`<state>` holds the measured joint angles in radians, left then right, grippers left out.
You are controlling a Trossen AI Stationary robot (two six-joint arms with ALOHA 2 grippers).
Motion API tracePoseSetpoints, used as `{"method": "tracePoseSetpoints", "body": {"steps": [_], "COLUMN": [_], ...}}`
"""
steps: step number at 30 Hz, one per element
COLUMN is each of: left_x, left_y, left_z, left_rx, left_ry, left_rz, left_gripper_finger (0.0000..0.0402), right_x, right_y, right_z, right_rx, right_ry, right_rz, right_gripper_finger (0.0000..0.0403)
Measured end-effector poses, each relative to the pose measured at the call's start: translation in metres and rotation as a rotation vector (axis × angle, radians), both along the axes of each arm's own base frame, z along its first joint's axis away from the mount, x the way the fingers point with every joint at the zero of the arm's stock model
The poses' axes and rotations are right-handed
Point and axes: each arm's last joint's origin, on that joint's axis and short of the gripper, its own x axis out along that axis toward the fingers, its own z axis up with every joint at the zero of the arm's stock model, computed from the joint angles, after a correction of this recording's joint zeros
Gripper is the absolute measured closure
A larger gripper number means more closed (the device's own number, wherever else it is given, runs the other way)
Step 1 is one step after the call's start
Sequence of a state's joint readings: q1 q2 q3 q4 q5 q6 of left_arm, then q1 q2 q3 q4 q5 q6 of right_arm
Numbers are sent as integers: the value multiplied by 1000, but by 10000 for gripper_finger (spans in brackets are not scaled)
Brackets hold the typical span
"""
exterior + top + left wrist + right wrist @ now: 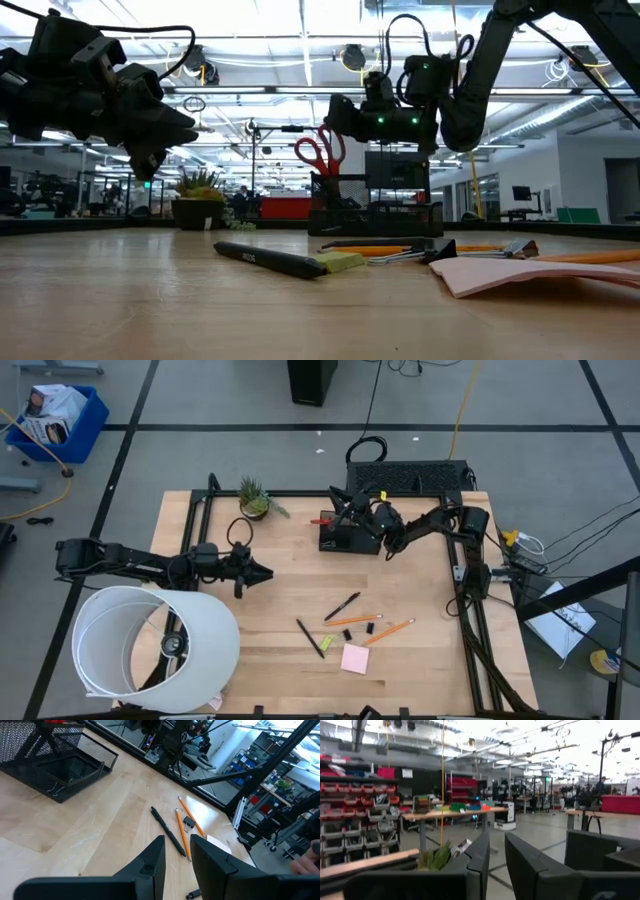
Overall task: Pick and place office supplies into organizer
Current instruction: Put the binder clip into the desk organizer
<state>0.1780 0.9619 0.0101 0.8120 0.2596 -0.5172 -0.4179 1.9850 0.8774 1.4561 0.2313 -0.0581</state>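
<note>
The dark organizer (348,536) stands at the table's far middle. Red-handled scissors (320,152) stand in it with their handles up. My right gripper (497,851) hovers just above the organizer (375,205) and the scissor handles, slightly open, with nothing between its fingers. Two black pens (342,606), two orange pencils (390,631), a pink sticky-note pad (354,658) and a yellow-green piece (340,261) lie flat on the table's near middle. My left gripper (177,855) hangs above the table's left half, slightly open and empty, pointing toward those supplies.
A large white cylinder (150,645) lies on the near left corner. A small potted plant (253,500) stands at the far edge, left of the organizer. Small black clips (370,627) lie among the pencils. Bare wood stretches between my left gripper and the supplies.
</note>
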Motion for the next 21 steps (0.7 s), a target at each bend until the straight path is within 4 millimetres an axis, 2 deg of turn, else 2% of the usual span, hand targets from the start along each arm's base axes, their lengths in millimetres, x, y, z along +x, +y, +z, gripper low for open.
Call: {"method": "tracePoseSetpoints", "body": {"steps": [4,7,10,15,21], "left_x": [0,-1,-1,-1,-1], "left_y": [0,0,0,0,1], "left_z": [-2,-5,-6,-8,-8], "left_rx": [6,2,0,-1,-1], "left_ry": [21,48,66,83,84], "left_rz": [-2,-2,-3,-3,28], "left_gripper_finger": [309,309,309,309,309], "right_x": [-3,-11,-19,-37,-56], "right_y": [13,26,42,73,106], "right_z": [8,19,21,28,28], "right_rx": [-60,-95,-85,-33,72], "right_ry": [-15,-41,-18,-39,115], "right_rz": [11,31,68,264,436], "right_gripper_finger": [348,348,348,348,351]}}
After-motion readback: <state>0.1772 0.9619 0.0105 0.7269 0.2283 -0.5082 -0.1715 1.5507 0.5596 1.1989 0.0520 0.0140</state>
